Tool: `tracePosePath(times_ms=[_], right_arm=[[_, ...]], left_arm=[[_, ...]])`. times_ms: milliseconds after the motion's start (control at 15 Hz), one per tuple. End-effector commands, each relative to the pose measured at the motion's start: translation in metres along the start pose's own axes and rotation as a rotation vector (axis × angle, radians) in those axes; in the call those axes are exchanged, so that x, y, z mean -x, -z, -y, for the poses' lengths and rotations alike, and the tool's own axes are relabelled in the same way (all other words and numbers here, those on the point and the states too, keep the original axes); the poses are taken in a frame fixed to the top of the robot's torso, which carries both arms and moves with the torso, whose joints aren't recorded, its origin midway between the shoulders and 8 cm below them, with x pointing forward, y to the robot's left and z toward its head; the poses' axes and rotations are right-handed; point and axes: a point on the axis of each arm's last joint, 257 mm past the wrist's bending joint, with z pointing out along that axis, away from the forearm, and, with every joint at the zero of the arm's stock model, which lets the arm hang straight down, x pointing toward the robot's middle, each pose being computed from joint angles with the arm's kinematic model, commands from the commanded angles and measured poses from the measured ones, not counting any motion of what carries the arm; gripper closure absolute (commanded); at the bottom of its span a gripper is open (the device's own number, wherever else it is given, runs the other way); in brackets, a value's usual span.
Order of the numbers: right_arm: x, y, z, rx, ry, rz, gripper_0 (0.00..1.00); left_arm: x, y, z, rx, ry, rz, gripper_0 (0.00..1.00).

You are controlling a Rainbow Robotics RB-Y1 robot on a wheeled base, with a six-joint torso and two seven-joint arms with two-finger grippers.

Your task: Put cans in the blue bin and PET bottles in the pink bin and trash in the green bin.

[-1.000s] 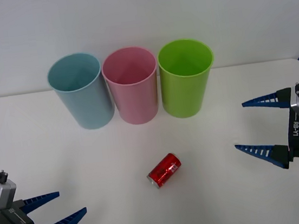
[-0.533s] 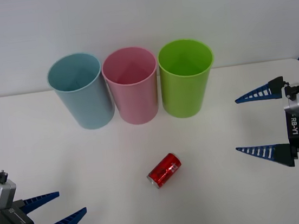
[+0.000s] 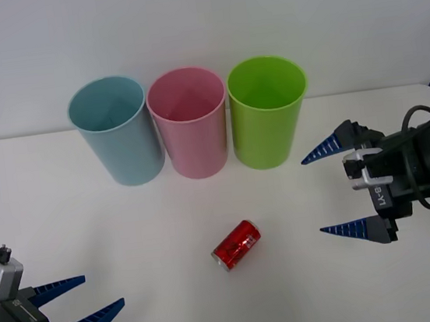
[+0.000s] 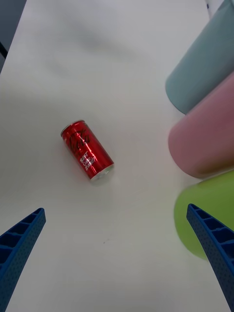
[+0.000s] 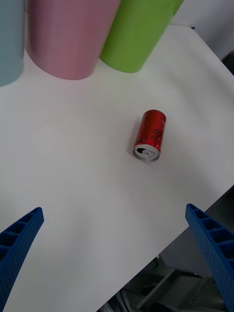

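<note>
A red can [image 3: 236, 245] lies on its side on the white table [image 3: 144, 225], in front of the pink bin; the right gripper [image 3: 336, 189], fingers spread wide and empty, faces it, the likely next move a reach and grasp; the left gripper [image 3: 79, 299] waits open near the table's front edge.

The red can [image 3: 236, 245] lies on its side between both open jaws; beyond it the blue bin [image 3: 116, 132], pink bin [image 3: 190, 125] and green bin [image 3: 267, 114] stand upright, seemingly touching.

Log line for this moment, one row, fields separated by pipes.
red can lying on table, ungrasped | right gripper open, right of can | left gripper open, near-left | blue bin, pink bin, green bin upright
</note>
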Motion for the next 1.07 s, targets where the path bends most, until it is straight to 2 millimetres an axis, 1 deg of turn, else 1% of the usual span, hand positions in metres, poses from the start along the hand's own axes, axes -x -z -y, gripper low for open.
tracePosePath(times_ms=[67, 200, 467, 667, 867, 1067], right_arm=[[0.0, -0.011, 0.0, 0.033, 0.088, -0.052, 0.0], [0.001, -0.022, -0.003, 0.058, 0.139, -0.075, 0.0], [0.002, -0.048, -0.021, 0.138, 0.198, -0.082, 0.0], [0.007, -0.07, -0.024, 0.17, 0.239, -0.065, 0.0], [0.01, -0.094, -0.022, 0.161, 0.268, -0.067, 0.0], [0.01, -0.113, -0.027, 0.174, 0.299, -0.078, 0.0]], left_arm=[[0.0, 0.0, 0.0, 0.0, 0.0, 0.0, 0.0], [0.0, 0.0, 0.0, 0.0, 0.0, 0.0, 0.0], [0.0, 0.0, 0.0, 0.0, 0.0, 0.0, 0.0], [0.0, 0.0, 0.0, 0.0, 0.0, 0.0, 0.0], [0.0, 0.0, 0.0, 0.0, 0.0, 0.0, 0.0], [0.0, 0.0, 0.0, 0.0, 0.0, 0.0, 0.0]])
